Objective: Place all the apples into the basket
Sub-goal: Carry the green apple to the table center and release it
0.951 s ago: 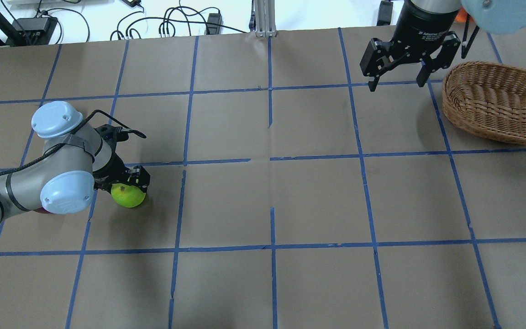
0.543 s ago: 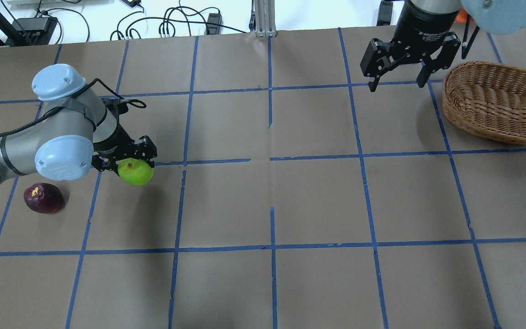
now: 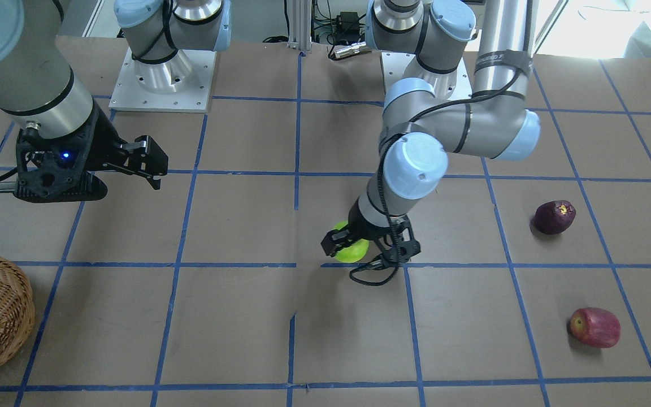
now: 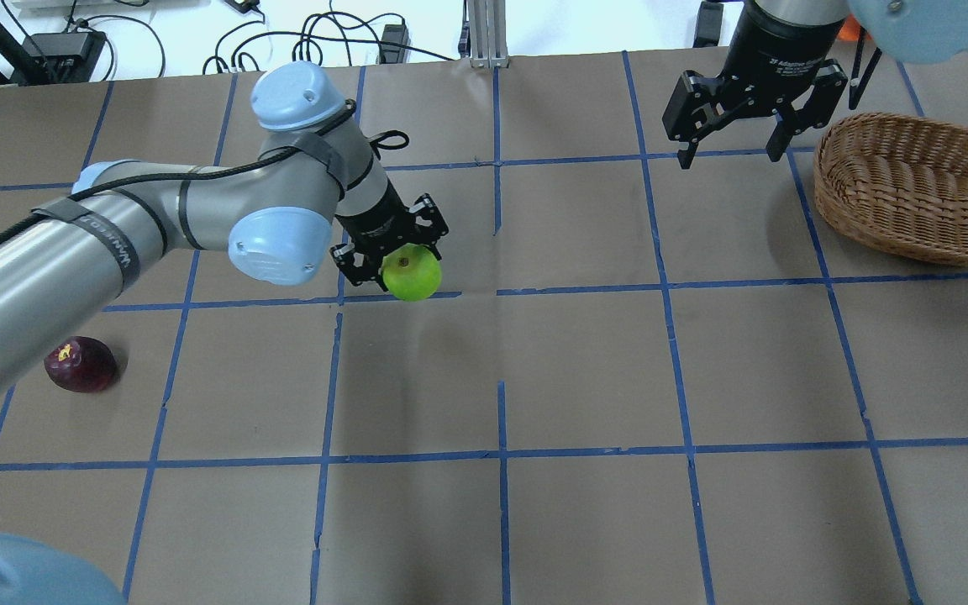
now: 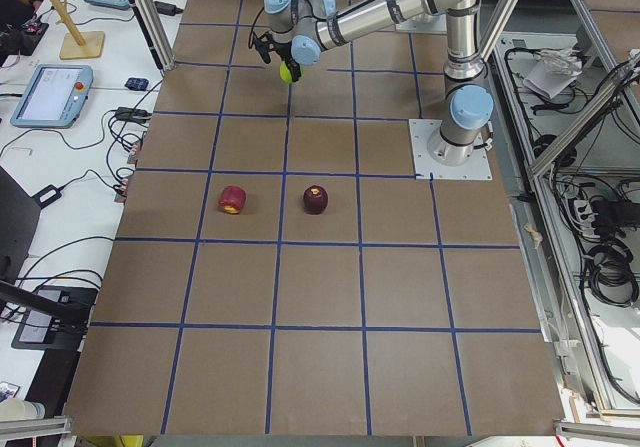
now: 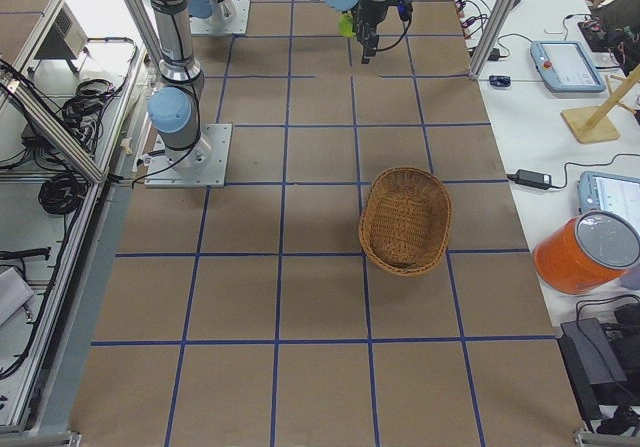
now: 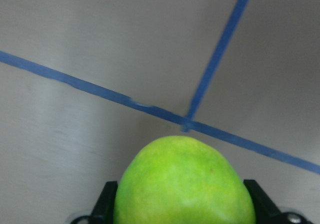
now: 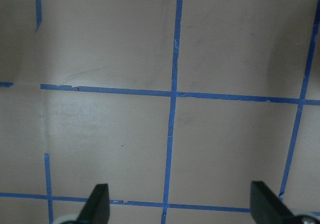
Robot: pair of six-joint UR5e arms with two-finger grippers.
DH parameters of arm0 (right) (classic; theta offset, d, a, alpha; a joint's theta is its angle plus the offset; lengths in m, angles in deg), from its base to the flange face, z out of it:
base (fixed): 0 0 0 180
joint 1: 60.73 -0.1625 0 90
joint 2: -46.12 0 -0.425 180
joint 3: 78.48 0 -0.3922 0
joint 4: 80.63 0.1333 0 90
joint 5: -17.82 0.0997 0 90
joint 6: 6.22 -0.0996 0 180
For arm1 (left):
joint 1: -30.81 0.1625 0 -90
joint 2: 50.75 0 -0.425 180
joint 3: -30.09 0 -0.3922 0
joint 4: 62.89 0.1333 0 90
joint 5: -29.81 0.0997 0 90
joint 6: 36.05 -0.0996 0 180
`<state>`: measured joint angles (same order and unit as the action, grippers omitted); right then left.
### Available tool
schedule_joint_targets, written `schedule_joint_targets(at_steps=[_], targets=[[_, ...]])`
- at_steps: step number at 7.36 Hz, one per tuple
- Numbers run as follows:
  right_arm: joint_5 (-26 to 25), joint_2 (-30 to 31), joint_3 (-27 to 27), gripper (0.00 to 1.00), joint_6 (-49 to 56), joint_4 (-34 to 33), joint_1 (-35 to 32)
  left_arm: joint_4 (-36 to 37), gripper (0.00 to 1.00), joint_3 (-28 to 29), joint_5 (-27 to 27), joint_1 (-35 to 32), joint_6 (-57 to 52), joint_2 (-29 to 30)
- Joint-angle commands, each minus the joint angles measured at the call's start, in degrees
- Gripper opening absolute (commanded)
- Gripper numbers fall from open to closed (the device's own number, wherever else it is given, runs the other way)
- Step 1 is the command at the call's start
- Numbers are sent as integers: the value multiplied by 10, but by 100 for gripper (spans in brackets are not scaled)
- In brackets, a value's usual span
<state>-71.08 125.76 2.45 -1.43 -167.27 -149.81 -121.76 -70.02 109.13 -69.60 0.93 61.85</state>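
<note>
My left gripper [image 4: 404,262] is shut on the lime green apple [image 4: 411,274] and holds it above the table, left of centre. The apple also shows in the front view [image 3: 351,249] and fills the bottom of the left wrist view [image 7: 185,184]. The dark maroon apple [image 4: 79,364] lies on the table at the far left. The red apple [image 3: 594,327] lies beyond it, hidden in the overhead view. The wicker basket [image 4: 904,126] stands at the far right and holds nothing I can see. My right gripper [image 4: 729,155] is open and empty, hovering just left of the basket.
The table is brown paper with a blue tape grid [image 4: 499,290]. Cables and power bricks [image 4: 307,42] lie beyond the far edge. The robot bases [image 3: 159,79] stand on the near side. Operator desks with tablets [image 6: 565,62] line the far side.
My left arm has lifted the green apple and carried it right, toward the table's middle, uncovering the maroon apple. The right arm and basket have not moved.
</note>
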Motion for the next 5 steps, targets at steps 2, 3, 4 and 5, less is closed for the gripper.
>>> schedule_joint_targets(at_steps=[2,3,4,5], targets=[[-1,-4,0,100,-1,-1,0,43,29,13,-12,-59,44,57],[0,-4,0,100,-1,-1,0,43,37,25,-33,-59,62,62],[-1,-4,0,100,-1,-2,0,43,81,26,-29,-59,63,71],[2,-4,0,100,-2,-2,0,44,100,28,-29,-59,64,74]])
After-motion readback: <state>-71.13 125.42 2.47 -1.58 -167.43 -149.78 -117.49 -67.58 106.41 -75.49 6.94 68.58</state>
